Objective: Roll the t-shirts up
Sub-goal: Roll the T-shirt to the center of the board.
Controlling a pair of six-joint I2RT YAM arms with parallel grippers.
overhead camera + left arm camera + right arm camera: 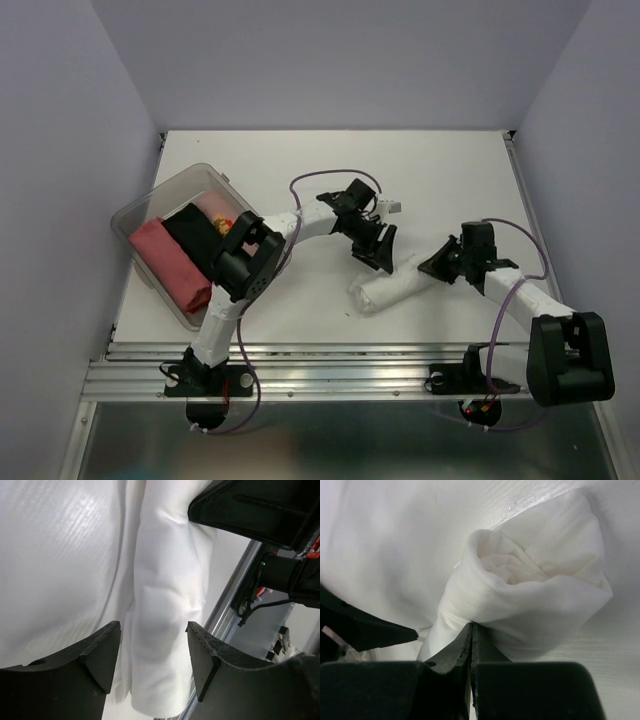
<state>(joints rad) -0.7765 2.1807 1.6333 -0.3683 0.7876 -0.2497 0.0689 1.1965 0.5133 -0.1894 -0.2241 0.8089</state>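
White shirt [395, 288] lies rolled into a short log on the table [450, 180], near the front edge, between the two arms, slanting up toward the right

Left gripper [375, 255] over the roll's middle part. From the top its tips are hidden under its own body. Left wrist view: left gripper [152, 645] released, jaws spread wide, the roll [165, 605] running lengthwise between them. Cannot tell whether either finger touches the cloth. Roll's near end cut off by the frame bottom

Right gripper [432, 265] at the roll's right end. Right wrist view: right gripper [471, 630] clenched, jaws pressed flat together, tips at the lower fold of the roll's open end [530, 585], where the spiral of layers shows. Whether a thin fold is caught between the tips cannot be told

Tub [140, 215] at the table's left edge, partly covered by the left arm. Inside: pink shirt [168, 262] along the near side, black shirt [190, 232] behind it, and a bit of printed shirt [218, 215] with red and yellow, mostly hidden

Pale scrap [392, 207] on the table beside the left wrist, too small to make out
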